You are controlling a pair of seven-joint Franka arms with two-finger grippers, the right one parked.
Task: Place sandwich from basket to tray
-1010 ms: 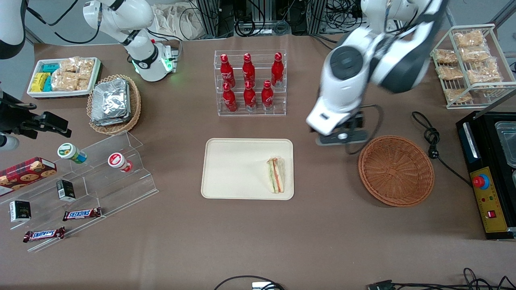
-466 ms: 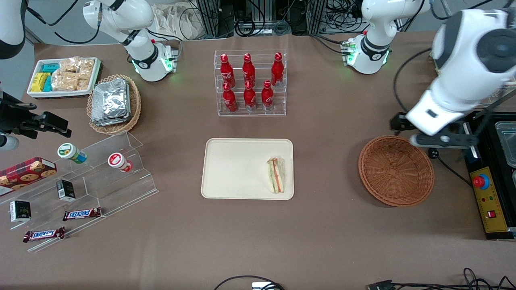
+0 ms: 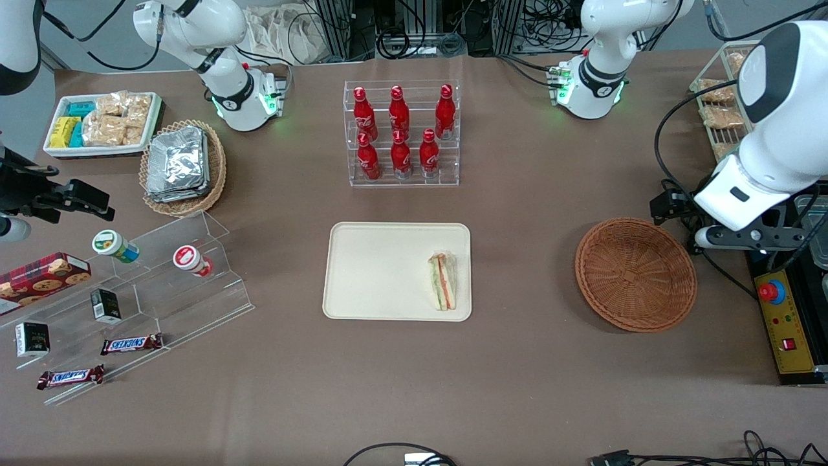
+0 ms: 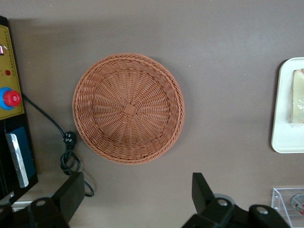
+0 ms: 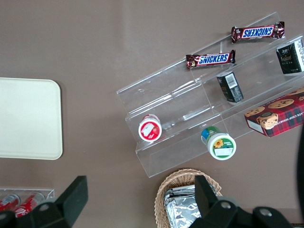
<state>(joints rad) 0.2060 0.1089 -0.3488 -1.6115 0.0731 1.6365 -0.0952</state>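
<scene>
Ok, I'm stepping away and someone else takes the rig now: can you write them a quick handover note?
Gripper: jaws open, holding nothing, up above the table beside the basket, toward the working arm's end.
Sandwich: lying flat on the tray, near the tray edge that faces the basket.
Basket: nothing in it.
Done: sandwich is on the tray.
Left: nothing of the task itself, judging by how things lie.

The light is bright and even, coming from above, and shadows are soft and short. The tray (image 3: pixel 362 272) is pale, almost washed out. Green lamps glow at the arm bases. The gripper (image 4: pixel 135 202), near the basket (image 4: pixel 128 108), is a little soft in focus. No motion blur is visible.
</scene>
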